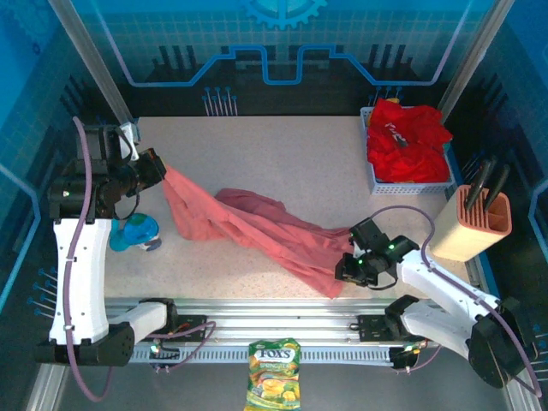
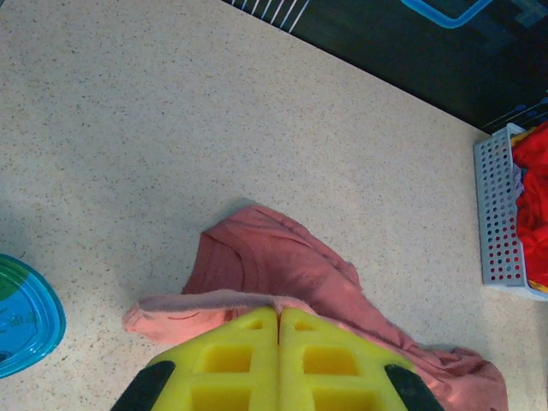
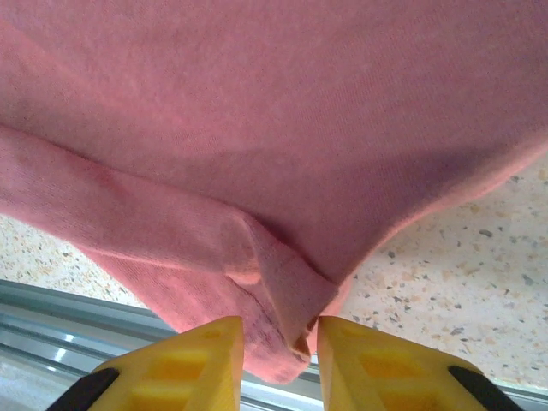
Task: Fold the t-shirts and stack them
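Two holds matter here: my left gripper [image 1: 159, 168] is clamped on one edge of the salmon-pink t-shirt [image 1: 257, 224], which drapes diagonally across the table [image 1: 291, 154] toward my right gripper [image 3: 280, 324]. The right jaws straddle a bunched hem with little gap; whether they truly pinch it I cannot tell. I judge the step is securing that second hold: seat both cloth layers deep between the fingers before lifting, then draw the arms apart evenly so the shirt spreads flat.

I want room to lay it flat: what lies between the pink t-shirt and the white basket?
Nothing: the top view shows bare tabletop between the pink t-shirt and the basket of red t-shirts.
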`<state>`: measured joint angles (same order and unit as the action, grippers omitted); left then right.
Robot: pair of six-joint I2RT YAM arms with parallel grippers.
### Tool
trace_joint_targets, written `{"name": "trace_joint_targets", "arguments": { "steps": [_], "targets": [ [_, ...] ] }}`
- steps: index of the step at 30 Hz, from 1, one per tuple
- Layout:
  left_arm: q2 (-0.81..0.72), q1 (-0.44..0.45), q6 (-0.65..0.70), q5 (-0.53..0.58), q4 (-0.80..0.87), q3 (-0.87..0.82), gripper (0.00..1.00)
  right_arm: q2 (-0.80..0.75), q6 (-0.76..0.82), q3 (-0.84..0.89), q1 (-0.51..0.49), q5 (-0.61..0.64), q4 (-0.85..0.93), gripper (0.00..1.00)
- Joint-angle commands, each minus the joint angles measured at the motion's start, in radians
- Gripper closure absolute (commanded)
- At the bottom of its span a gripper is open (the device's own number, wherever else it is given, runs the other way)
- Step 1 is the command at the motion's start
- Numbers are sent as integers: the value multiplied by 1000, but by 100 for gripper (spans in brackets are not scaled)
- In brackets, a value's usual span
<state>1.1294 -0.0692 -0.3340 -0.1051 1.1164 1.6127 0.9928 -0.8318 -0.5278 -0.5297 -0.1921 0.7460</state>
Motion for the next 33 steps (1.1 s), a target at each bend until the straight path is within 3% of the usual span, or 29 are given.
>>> {"name": "trace_joint_targets", "arguments": {
  "steps": [1, 7, 22, 24, 26, 33],
  "targets": [
    [-19, -9, -7, -20, -27, -14, 100, 10, -23, 10, -22, 4, -32, 72],
    [-20, -9, -5, -19, -26, -16, 100, 20, -40, 8, -44, 8, -44, 79],
    [-23, -9, -4, -21, -30, -25, 100, 56, -34, 26, -52, 29, -61, 80],
    [-23, -9, -4, -20, -30, -27, 100, 51, -35, 21, -54, 29, -58, 90],
    [-22, -10, -3, -19, -27, -27, 100, 35, -33, -1, -55, 32, -38, 100],
    [-39, -9, -23, -34, -20, 11, 100, -137, 67, -277, -35, 93, 148, 100]
  ]
}}
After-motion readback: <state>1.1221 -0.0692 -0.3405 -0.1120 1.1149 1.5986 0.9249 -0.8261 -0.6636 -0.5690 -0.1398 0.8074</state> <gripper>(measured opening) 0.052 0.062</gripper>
